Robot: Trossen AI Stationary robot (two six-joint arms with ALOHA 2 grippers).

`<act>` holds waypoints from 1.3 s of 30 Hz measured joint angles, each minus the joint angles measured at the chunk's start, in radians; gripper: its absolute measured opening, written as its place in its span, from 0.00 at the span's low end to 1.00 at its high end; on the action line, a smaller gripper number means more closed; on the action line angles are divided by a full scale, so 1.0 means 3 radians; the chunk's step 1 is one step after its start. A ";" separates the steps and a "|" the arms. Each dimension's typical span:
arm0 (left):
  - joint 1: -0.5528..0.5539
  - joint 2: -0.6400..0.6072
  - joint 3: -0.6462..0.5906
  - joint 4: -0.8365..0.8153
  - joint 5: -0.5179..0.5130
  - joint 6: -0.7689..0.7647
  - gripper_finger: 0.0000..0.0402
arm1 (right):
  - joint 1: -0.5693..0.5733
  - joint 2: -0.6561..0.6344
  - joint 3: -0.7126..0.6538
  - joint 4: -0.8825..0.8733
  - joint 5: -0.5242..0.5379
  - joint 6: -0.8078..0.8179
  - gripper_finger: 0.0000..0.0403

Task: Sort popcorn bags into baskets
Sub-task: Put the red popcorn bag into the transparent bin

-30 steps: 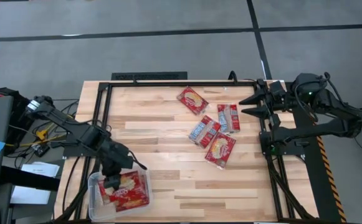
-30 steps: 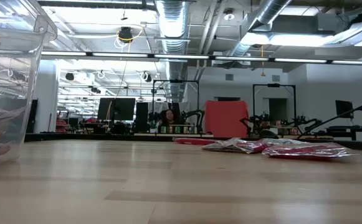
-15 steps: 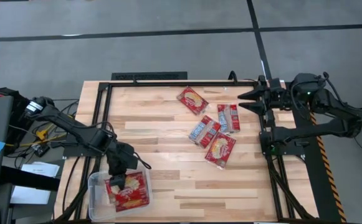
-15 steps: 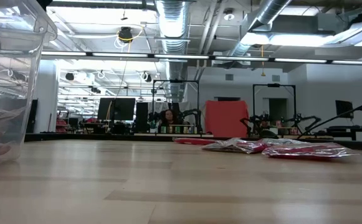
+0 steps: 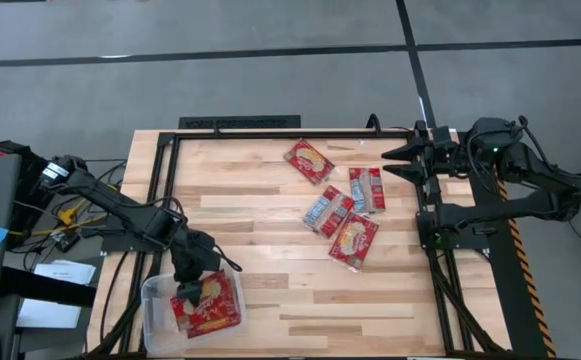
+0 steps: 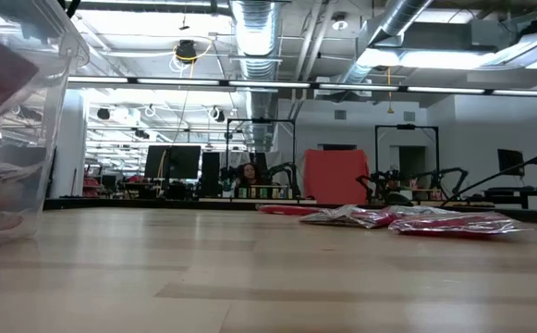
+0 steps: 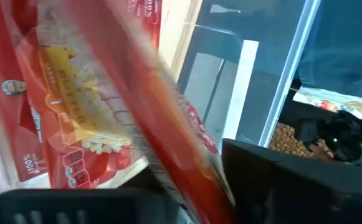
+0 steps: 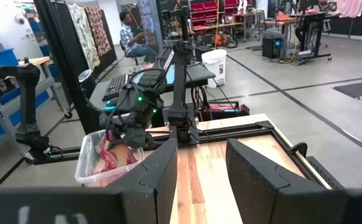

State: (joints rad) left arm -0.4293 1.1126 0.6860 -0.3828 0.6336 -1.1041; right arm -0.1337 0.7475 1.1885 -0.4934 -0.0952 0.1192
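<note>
The clear tub (image 5: 151, 303) stands at the table's near left corner, with red popcorn bags (image 5: 213, 312) lying flat in it. My left gripper (image 5: 190, 288) hangs over the tub, opening to let go of one more red bag (image 7: 144, 115), which shows tilted inside the tub wall (image 6: 57, 111) in the low view. Several loose bags lie flat on the wood at centre right: (image 5: 310, 160), (image 5: 367, 189), (image 5: 327, 210), (image 5: 354, 241). My right gripper (image 5: 387, 162) waits open at the table's far right edge, touching nothing. My left gripper is letting go of a red popcorn bag from between its two fingers, coming from above and pointing down into the tub. The bag runs slanted away from the fingers over the bags lying in the tub (image 7: 56, 130); whether it rests on them I cannot tell.
Black frame rails run along the table's left, far and right edges (image 5: 165, 190). The right arm's base (image 5: 450, 225) stands at the right edge. Bare wood lies between the tub and the loose bags (image 5: 270, 250). A person sits in the room far behind (image 8: 129, 28).
My left gripper has moved a little toward the table's right over the tub, and is letting go of the bag, which now shows tilted high in the tub in the low view. My right gripper has turned and shifted slightly toward the far edge, then held still.
</note>
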 joint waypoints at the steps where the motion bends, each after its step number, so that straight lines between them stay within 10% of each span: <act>1: 0.0000 -0.0002 0.0001 -0.0001 -0.0008 0.0000 0.29 | 0.0000 0.0001 0.0000 0.0000 0.0000 0.0000 0.40; 10: 0.0107 -0.0001 0.0000 -0.0054 0.0312 -0.0133 0.49 | 0.0000 0.0001 0.0000 0.0001 -0.0001 -0.0066 0.42; 27: 0.0412 0.0002 0.0149 -0.0132 0.0836 -0.0280 0.49 | 0.0000 0.0001 0.0000 0.0000 -0.0003 -0.0138 0.42; 39: 0.0520 0.0001 0.0631 -0.0104 0.0252 -0.0224 0.38 | 0.0000 0.0001 0.0000 -0.0029 -0.0004 -0.0149 0.41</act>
State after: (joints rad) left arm -0.2733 1.1131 0.8753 -0.4141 0.7093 -1.1713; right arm -0.1337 0.7479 1.1885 -0.5022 -0.0963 0.0746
